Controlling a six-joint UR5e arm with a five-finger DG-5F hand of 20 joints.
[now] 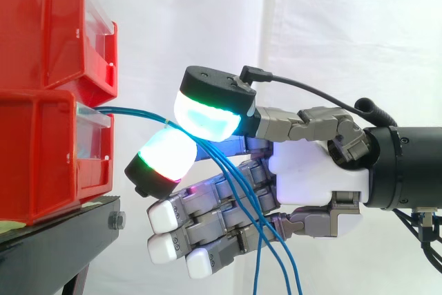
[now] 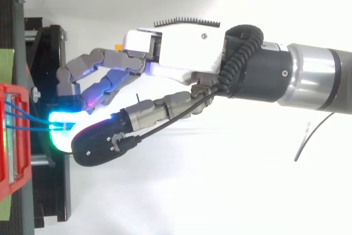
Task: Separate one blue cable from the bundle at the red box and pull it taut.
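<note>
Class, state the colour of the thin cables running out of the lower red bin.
The cables are blue, clearest in the side view.

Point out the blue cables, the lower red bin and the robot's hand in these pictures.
blue cables (image 1: 138,112), side view, on the stretch just outside the bin.
lower red bin (image 1: 34,160), side view, on its side wall.
hand (image 1: 314,170), side view, on the white palm.

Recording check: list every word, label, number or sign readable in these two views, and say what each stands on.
None: no readable text in either view.
Clear fronts of the red bins: no print visible.
Robot hand, pinching a blue cable: no legible markings.
Black stand: no print visible.
</note>
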